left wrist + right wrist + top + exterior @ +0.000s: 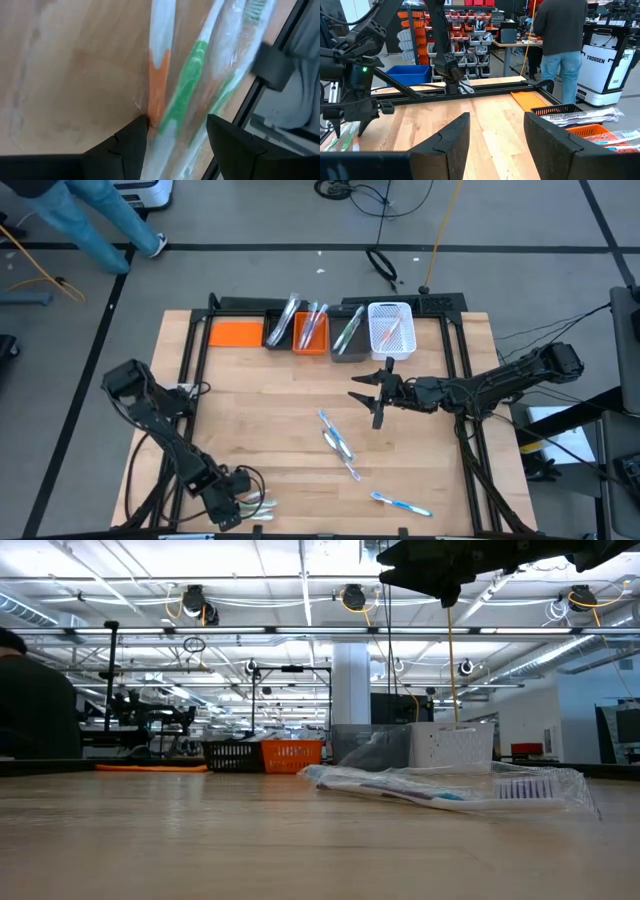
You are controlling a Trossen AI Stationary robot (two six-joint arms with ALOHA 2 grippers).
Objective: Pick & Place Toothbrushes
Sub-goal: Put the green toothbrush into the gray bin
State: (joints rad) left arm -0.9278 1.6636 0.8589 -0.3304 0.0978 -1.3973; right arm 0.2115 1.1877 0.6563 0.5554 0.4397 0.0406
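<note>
Between the open fingers of the left pincer (243, 507) lay about four wrapped toothbrushes (172, 95), orange and green. Below the right pincer (372, 393), open and empty above the surface (260, 420), lay three more toothbrushes (337, 442); beyond it stood four bins (330, 330) holding others.

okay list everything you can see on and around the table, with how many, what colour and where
Bins: four, black, orange, grey, white, along the table's far edge, each holding toothbrushes.
Orange lid: one, flat, left of the bins.
Loose toothbrushes: three wrapped, blue accents, mid-table and near edge.
Wrapped toothbrushes: green and orange, near left corner.
Person: one, jeans, beyond the table.
Left gripper: open around those brushes.
Right gripper: open, empty, before the white bin.
</note>
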